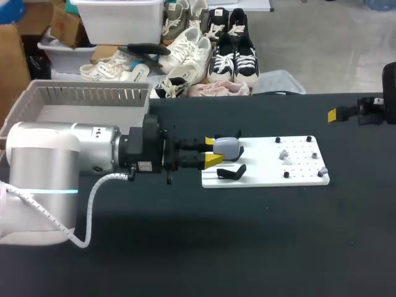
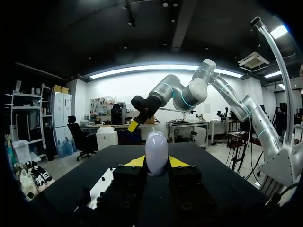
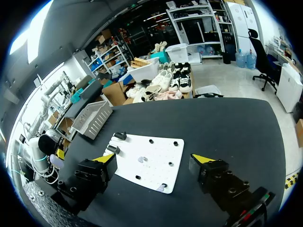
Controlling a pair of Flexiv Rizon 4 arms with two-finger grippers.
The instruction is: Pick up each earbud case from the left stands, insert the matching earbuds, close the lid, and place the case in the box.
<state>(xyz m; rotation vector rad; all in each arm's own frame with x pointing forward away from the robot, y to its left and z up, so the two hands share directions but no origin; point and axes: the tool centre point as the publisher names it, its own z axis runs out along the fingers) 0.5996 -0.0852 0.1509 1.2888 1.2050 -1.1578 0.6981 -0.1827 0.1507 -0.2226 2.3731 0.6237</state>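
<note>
Item: black table [image 1: 185,247], carrying all that follows. Left arm [image 1: 62,167], entering from the left and lying level over the table. Grey box [image 1: 86,94], slatted, at the far left corner behind that arm. White board [image 1: 260,170], flat at the middle, studded with small dark pegs. Left gripper [image 1: 213,153], its yellow tips closed from both sides on the pale earbud case [image 1: 228,147], which is held at the board's left end. Black stand [image 1: 232,172], vacant, just beside the held case. Earbuds, small and pale: one [image 1: 284,153] mid-board, one [image 1: 322,171] at the right edge. Right gripper [image 3: 152,163], spread wide and empty, well apart from the board.

Handling note, as judgement: the case appears lifted and awaiting its earbuds. The grip should stay low on the body so the lid can swing freely, and the case should be held level and steady while the other arm fetches a bud.

View notes: the left wrist view shows both tips pressing on the case, though no lid seam can be made out. The right wrist view alone shows its own spread fingers. The head view alone shows the case's place beside the stand.
</note>
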